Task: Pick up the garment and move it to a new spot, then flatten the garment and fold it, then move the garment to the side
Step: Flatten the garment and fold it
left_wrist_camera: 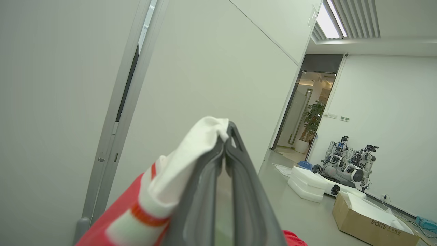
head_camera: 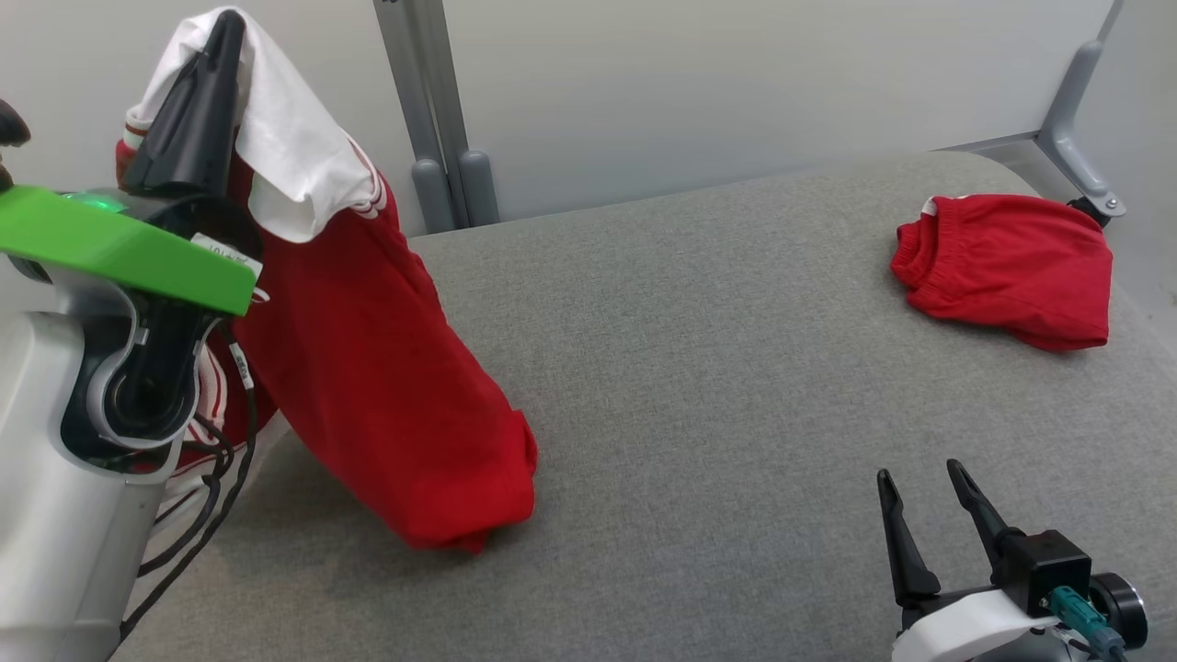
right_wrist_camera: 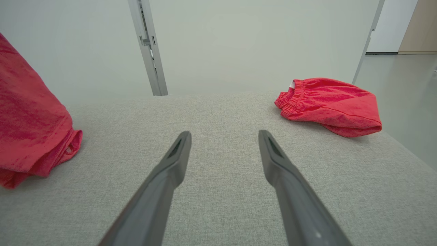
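**Red-and-white garment hoisted up on the left**

Got the garment [head_camera: 368,368] pinched by its white sleeve in the left gripper [head_camera: 225,23], fingers pressed tight together on the cloth and raised high at the left. Hangs from there as a long red drape, with the lower end resting crumpled on the grey cushion [head_camera: 690,386], near its left side. Over at the lower right, sitting low over the cushion: the right gripper [head_camera: 919,473], fingers spread wide, nothing between them. Way off at the far right corner, well apart from all that, a bunched pair of red shorts [head_camera: 1011,267], elastic waistband facing left. Past the raised fingers in the left wrist view: white wall, a doorway, a cardboard box [left_wrist_camera: 368,222] on the floor.
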### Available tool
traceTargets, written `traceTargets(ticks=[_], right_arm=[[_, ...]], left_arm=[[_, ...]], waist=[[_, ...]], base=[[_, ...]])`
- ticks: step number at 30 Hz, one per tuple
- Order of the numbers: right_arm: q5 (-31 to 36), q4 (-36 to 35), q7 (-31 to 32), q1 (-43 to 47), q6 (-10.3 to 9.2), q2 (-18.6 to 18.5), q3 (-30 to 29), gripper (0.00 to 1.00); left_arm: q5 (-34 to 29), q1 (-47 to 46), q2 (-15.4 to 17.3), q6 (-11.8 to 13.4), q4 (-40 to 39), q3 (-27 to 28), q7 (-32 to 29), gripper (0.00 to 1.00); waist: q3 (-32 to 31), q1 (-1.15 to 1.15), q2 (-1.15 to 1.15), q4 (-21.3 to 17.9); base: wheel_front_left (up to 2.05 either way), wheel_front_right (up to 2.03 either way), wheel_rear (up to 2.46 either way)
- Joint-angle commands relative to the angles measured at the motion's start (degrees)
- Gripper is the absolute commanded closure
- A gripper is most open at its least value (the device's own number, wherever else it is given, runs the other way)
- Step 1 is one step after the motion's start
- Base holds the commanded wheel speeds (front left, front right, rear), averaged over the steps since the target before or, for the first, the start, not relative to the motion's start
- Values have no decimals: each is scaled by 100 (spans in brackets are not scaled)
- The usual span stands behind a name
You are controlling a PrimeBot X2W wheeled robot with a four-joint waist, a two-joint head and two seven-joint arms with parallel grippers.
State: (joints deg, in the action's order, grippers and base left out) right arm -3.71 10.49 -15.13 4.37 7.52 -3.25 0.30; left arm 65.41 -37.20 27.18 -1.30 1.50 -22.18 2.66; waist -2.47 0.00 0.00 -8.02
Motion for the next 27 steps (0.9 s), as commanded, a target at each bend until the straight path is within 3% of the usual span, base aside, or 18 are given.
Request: traceTargets(ticks=[1, 6, 11, 19, 23, 24, 25, 27], right_arm=[[-27, 9, -1, -28, -7, 3, -8, 0], [-19, 14, -1, -38, -8, 8, 1, 0], [3, 20, -1, -124, -8, 15, 40, 0], [-63, 80, -1, -252, -8, 25, 272, 0], [-69, 125, -1, -320, -8, 24, 339, 0], [-59, 125, -1, -336, -8, 23, 334, 0], [-56, 125, -1, -347, -7, 23, 332, 0], [-47, 160, -1, -360, -7, -2, 356, 0]], left_arm=[[-19, -140, 38, 14, -57, 45, 0, 100], [-98, -378, 39, 78, -144, 22, -56, 100], [-333, -537, -275, 289, -46, -202, 15, 100], [-1073, -108, -1480, 689, 1039, -1215, 713, 100], [-999, 38, -2139, 607, 1839, -1407, 1042, 100], [-990, 54, -2238, 556, 2026, -1457, 1098, 94], [-993, 51, -2306, 498, 2162, -1550, 1122, 78], [-866, 41, -2390, 308, 2365, -1748, 1172, 62]], waist=[[-2, 0, 0, -23], [15, 0, 0, -60], [79, 0, 0, -127], [255, 0, 0, -381], [331, 0, 0, -616], [350, 0, 0, -672], [365, 0, 0, -712], [393, 0, 0, -809]], base=[[0, 0, 0], [0, 0, 0], [0, 0, 0], [0, 0, 0], [0, 0, 0], [0, 0, 0], [0, 0, 0], [0, 0, 0]])
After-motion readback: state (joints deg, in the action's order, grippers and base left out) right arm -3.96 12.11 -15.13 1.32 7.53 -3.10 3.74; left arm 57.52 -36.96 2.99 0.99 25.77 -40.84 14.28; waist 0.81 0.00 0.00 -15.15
